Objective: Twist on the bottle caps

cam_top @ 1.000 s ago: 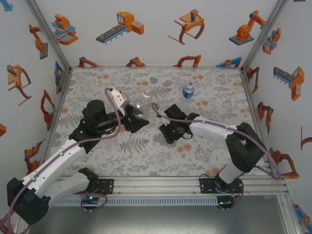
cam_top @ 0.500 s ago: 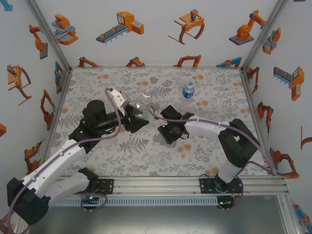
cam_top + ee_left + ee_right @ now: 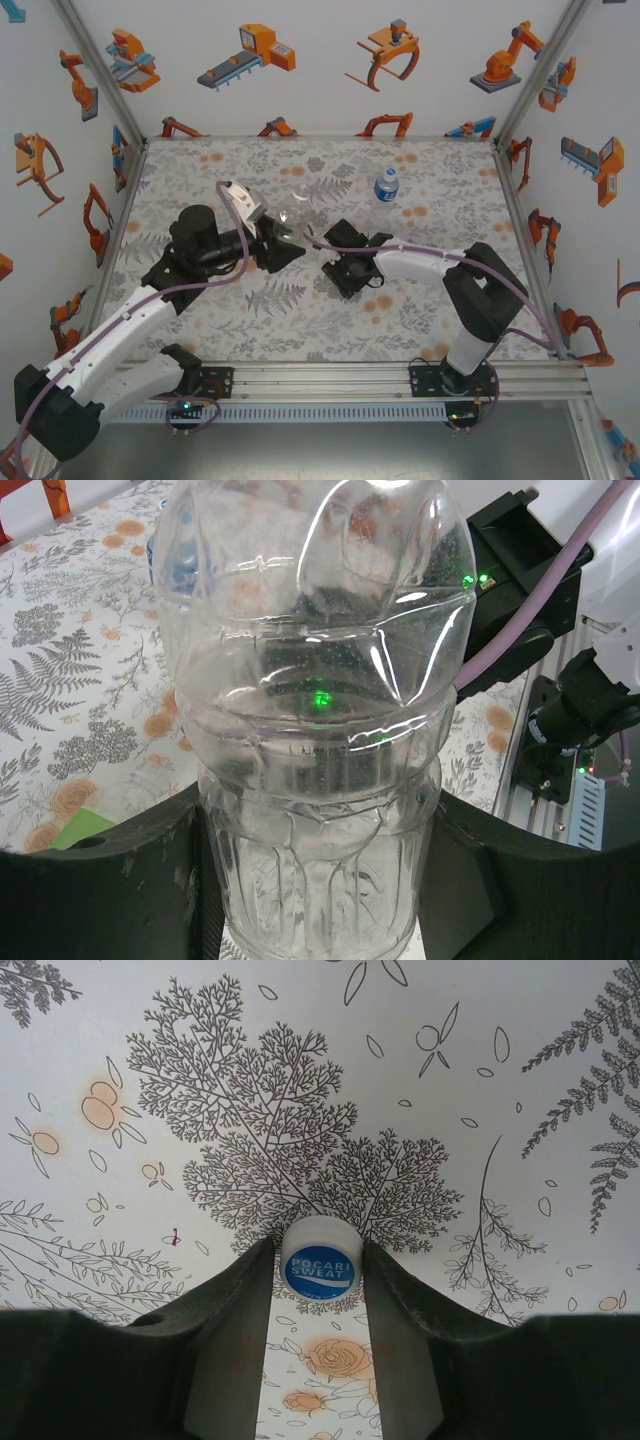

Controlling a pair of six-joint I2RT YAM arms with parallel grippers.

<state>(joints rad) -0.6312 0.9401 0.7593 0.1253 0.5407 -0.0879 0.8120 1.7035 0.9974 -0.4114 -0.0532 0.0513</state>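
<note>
Presently, as observed from left to right:

- The left gripper (image 3: pixel 283 243) sits at mid-table, left of centre, reaching toward the right arm. In the left wrist view, the gripper (image 3: pixel 315 900) is clenched, with its two dark fingers (image 3: pixel 110 880) pressing against opposite sides of a bottle.
- The unlabelled clear bottle (image 3: pixel 293 215) is the item in that grasp. It is held off the fern-patterned table (image 3: pixel 200 170). In the left wrist view the bottle (image 3: pixel 315 680) is gripped around its ribbed lower section, with its wider, dimpled section standing clear above the fingers. Whether its neck carries a cap cannot be determined.
- The right gripper (image 3: pixel 345 268) is just right of the held bottle, apart from it, and points down at the table.
- In the right wrist view, the right gripper (image 3: pixel 320 1275) is closing around a bottle cap (image 3: pixel 321 1260). The cap is white with a blue "POCARI SWEAT" top, and the fingers stand either side of it, not yet closed on it. It lies over the table print (image 3: pixel 500 1110). Whether it rests on the surface or is raised cannot be determined.
- The blue-labelled bottle (image 3: pixel 386 186) stands upright further back, right of centre, with a white top. It is well apart from both grippers.
</note>
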